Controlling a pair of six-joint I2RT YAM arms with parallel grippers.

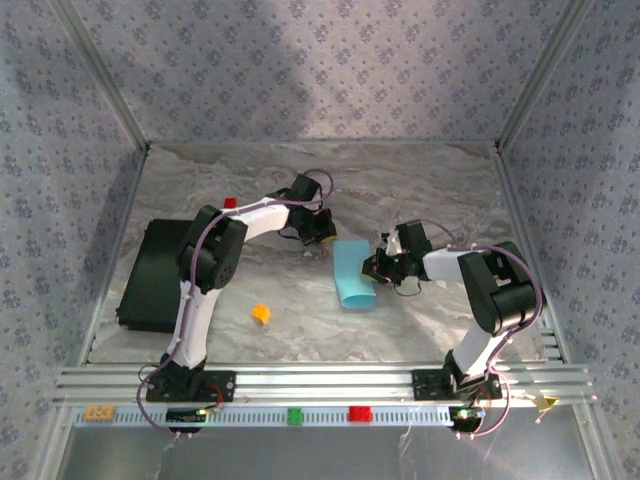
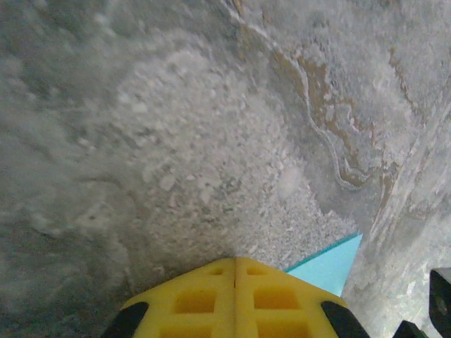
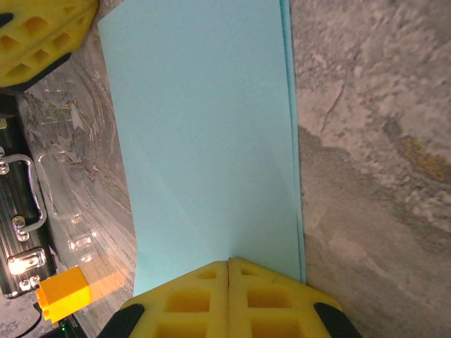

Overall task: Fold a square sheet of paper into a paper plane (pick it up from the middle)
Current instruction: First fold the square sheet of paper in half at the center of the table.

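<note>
Your folded light-blue sheet of paper (image 1: 354, 275) lies mid-table between the arms. Your right gripper (image 3: 229, 262) meets its edge, fingers pressed together. Your left gripper (image 2: 235, 262), also pressed together, rests beside a corner. The black case (image 1: 150, 275) lies shut at far left.

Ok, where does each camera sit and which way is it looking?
Top external: above and behind the robot, looking down at left arm, right arm, table, paper.
Left wrist: looks down past the shut left gripper at the table, a paper corner.
Right wrist: looks along the paper past the shut right gripper.
All three share the paper.
</note>
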